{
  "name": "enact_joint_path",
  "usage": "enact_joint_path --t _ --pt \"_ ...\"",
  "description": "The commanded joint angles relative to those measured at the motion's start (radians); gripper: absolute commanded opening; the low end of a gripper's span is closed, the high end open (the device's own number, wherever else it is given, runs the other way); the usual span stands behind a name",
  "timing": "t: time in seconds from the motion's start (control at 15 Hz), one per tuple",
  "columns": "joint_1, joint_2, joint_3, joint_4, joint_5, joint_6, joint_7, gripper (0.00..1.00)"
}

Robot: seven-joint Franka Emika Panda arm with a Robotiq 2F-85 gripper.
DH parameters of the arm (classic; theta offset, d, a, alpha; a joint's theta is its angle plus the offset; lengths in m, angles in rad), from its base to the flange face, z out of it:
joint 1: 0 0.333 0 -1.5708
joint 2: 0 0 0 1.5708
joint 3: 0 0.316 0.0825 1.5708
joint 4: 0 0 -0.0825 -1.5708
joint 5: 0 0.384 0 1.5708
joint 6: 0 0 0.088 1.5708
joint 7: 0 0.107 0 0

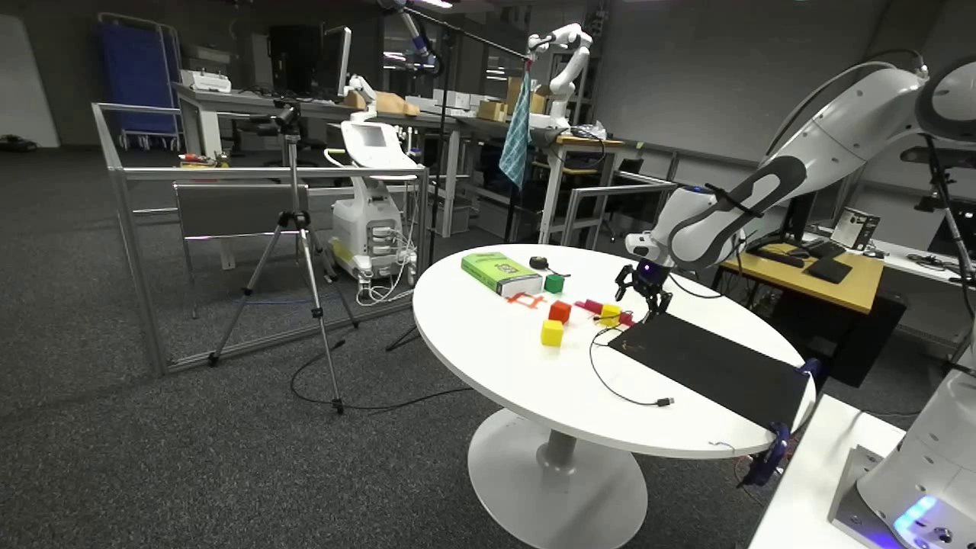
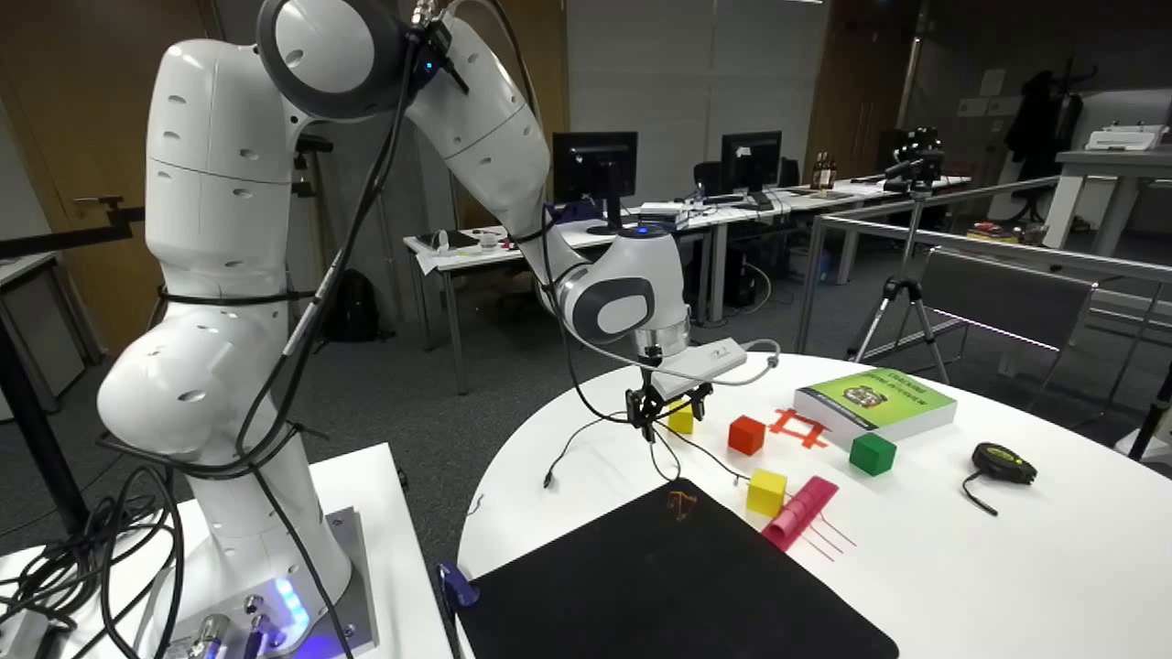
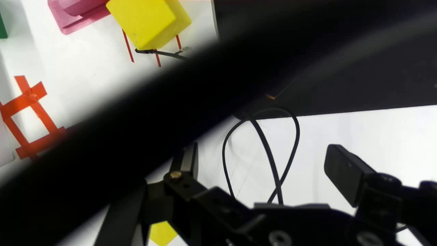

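White tabletop (image 3: 392, 133) bears a thin, loosely looped black cable (image 3: 268, 150).

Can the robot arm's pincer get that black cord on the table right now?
Probably yes. The pincer is open, and in the wrist view the black cord shows between its fingers, with nothing covering that bit. It may need to go lower first.
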Motion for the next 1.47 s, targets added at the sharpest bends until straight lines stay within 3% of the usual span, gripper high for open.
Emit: enact_joint_path --t 0.0,0.2,0.27,1.0,1.4 --pt "-0.026 0.035 0.027 0.050 0.023 0.009 -0.057 1.00" --pt "-0.019 0.059 0.030 0.087 0.016 0.010 -0.042 0.97" --pt "-0.018 0.064 0.032 0.096 0.015 0.007 -0.039 0.84" --pt "0.011 0.101 0.004 0.142 -0.018 0.006 0.033 0.01" --pt "-0.010 -0.002 0.005 0.051 0.021 0.110 0.184 0.01"
